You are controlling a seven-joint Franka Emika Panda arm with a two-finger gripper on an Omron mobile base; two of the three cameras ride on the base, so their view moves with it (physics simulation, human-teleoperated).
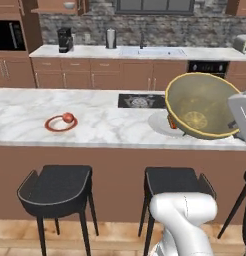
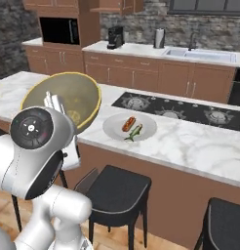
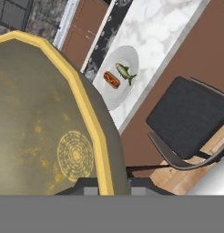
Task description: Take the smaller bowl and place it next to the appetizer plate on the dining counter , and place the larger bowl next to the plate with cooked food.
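Olive-tan larger bowl, thin yellow rim, yellowish ringed mark inside: held in the air, tipped on its side so the hollow faces the base cameras. In the hand view the gripper is clamped on its rim, one dark tip either side of the yellow edge. From the left base view the bowl hangs over the right part of the dining counter, covering much of the plate with cooked food; from the right base view the bowl sits left of that plate, above the counter's near edge.

Plate with cooked food: wide, pale grey, flat on the white veined marble, bearing an orange-brown sausage and a green piece. A black cooktop lies just behind it.

Appetizer plate: small, red-orange rim, a round red item on its far edge; on the counter's left part, well apart from the grey plate.

Black stools: set along the brown wood panelling below the counter.

Back wall: coffee machine, steel sink, microwave.
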